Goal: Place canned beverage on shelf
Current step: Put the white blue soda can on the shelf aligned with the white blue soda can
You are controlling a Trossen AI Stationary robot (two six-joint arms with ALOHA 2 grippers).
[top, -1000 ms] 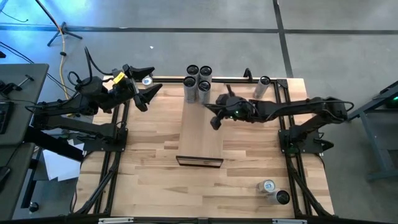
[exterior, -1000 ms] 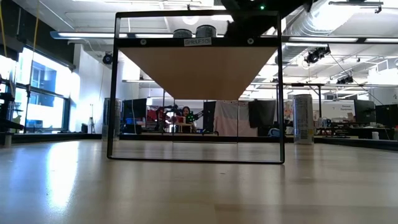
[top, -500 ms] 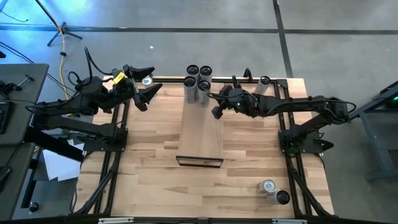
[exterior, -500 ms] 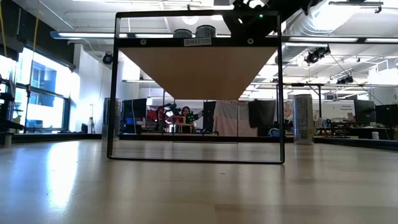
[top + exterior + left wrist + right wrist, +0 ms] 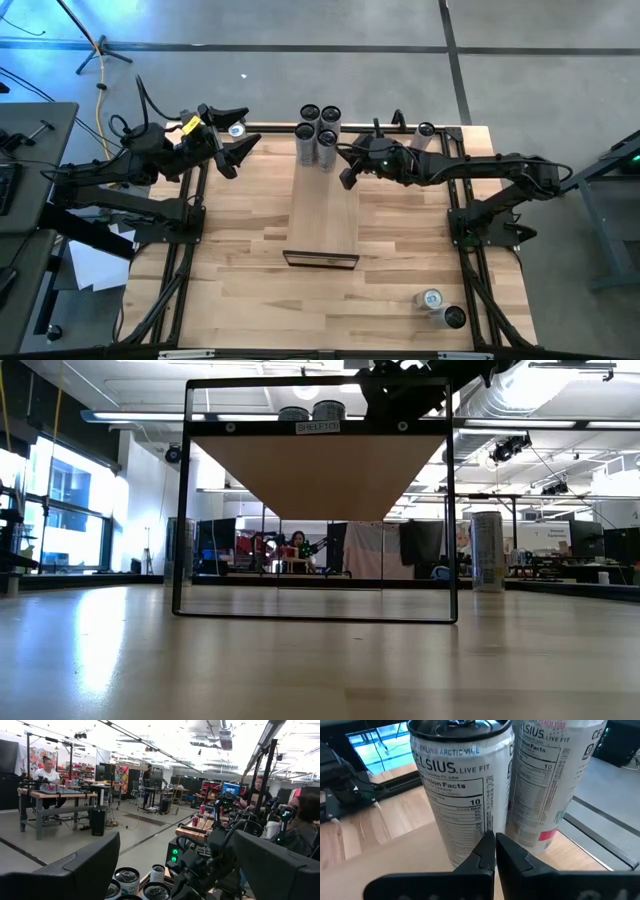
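- My right gripper (image 5: pixel 346 176) is clenched empty, just beside the cans (image 5: pixel 318 135) clustered at the shelf (image 5: pixel 322 225) far end.
- My left gripper (image 5: pixel 232 150) parked open at the table's edge.

shelf (image 5: pixel 322 215) top: four cans (image 5: pixel 319 135) clustered at the far end, rest of the board bare toward the near edge. right claw (image 5: pixel 347 176) sits over the shelf's right edge just beside the cluster, fingers closed, tips right up against the nearest can (image 5: pixel 460 790), second can (image 5: pixel 555 775) tight beside it. lone can (image 5: pixel 421 141) at the table's far right edge. two cans (image 5: pixel 440 308) near-right corner. left claw (image 5: pixel 232 160) off the shelf at the table's far-left edge. table (image 5: pixel 240 250) open on both sides of the shelf.
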